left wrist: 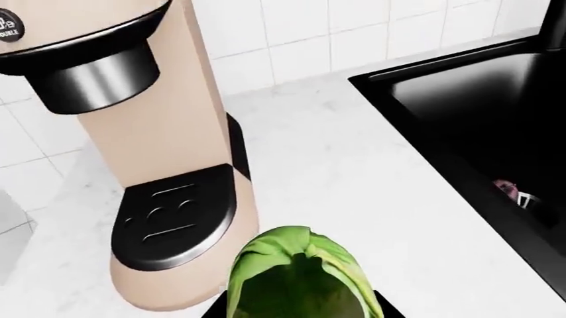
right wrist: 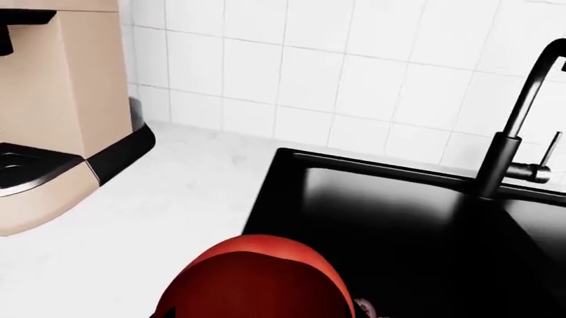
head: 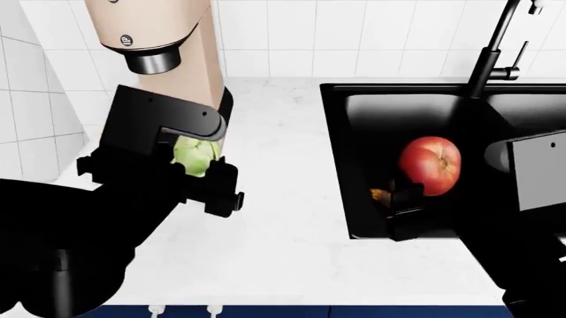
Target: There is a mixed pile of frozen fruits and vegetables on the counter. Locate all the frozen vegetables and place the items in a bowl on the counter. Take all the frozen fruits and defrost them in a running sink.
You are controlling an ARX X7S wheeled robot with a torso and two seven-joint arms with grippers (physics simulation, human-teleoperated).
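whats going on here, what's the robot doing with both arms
The robot is sorting produce at a kitchen counter. Its left gripper holds a leafy green vegetable above the counter, right in front of the beige coffee machine. Its right gripper holds a red apple over the black sink. No water shows at the faucet, and no bowl is in view.

Pale green leafy round vegetable (head: 195, 156), glossy red round fruit (head: 430, 164), matte black rectangular sink basin (head: 372, 119), beige-and-black coffee machine (left wrist: 150, 132), white marbled countertop (head: 274, 218), white tiled wall (right wrist: 354, 79)
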